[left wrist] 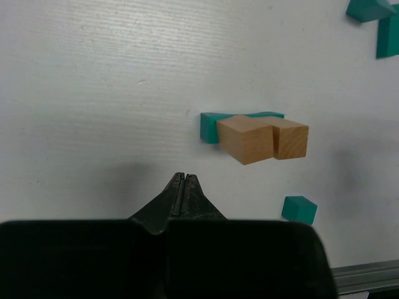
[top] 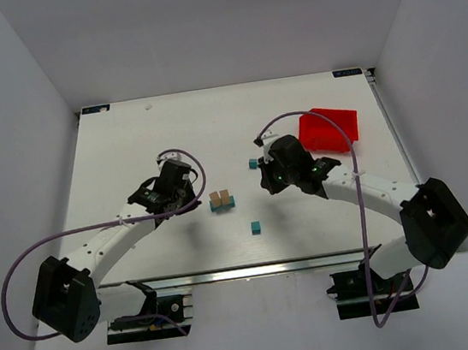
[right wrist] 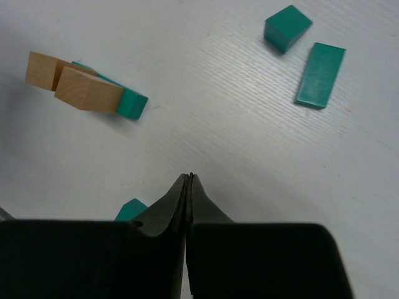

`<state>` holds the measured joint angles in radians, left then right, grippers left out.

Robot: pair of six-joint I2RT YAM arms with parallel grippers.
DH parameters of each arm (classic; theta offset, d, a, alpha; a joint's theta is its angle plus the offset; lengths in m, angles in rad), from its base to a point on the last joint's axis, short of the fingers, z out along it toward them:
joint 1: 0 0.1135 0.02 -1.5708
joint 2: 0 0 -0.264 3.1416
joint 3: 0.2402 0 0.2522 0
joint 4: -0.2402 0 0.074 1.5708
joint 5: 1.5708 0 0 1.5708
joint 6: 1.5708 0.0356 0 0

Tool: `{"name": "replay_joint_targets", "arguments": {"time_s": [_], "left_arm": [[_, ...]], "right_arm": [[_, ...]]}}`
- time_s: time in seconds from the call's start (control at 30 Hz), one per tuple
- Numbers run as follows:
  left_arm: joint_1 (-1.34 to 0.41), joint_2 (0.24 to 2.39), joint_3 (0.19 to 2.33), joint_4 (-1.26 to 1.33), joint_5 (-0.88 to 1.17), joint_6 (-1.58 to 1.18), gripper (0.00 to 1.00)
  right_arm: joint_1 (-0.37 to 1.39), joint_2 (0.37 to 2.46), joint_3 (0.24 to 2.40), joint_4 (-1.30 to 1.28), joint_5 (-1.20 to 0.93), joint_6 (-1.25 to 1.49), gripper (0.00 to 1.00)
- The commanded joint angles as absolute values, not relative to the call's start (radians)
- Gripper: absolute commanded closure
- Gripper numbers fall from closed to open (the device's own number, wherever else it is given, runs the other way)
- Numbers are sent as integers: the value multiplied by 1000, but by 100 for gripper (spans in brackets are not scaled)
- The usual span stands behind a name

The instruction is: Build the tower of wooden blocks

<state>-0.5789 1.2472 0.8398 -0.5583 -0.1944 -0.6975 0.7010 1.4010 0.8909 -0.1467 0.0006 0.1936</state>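
Tower [left wrist: 274, 142] ahead of your left claw [left wrist: 182, 177]: tan blocks [left wrist: 246, 140] rest on a long teal block [left wrist: 209, 128] for support. Left and right claw [right wrist: 189, 179] both pinched together, empty.

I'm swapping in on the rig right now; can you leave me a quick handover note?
Left pincer: shut, empty.
Right pincer: shut, empty.
Done: two tan blocks side by side on a teal base block, mid-table.
Loose: one teal cube nearer the arms; a second teal cube and a long teal block by the right arm.
Left: stack the loose pieces.
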Motion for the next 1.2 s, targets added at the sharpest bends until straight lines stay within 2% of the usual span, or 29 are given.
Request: {"name": "replay_joint_targets", "arguments": {"time_s": [0.0, 0.3, 1.17], "left_arm": [[-578, 1250, 836, -448, -210, -704, 100], [-578, 1396, 874, -374, -219, -655, 100], [-580, 1480, 874, -259, -87, -583, 100]], "right_arm": [[729, 1453, 962, -100, -60, 204, 100], [767, 1577, 1032, -83, -64, 195, 100], [788, 1736, 1140, -74, -146, 187, 100]]}}
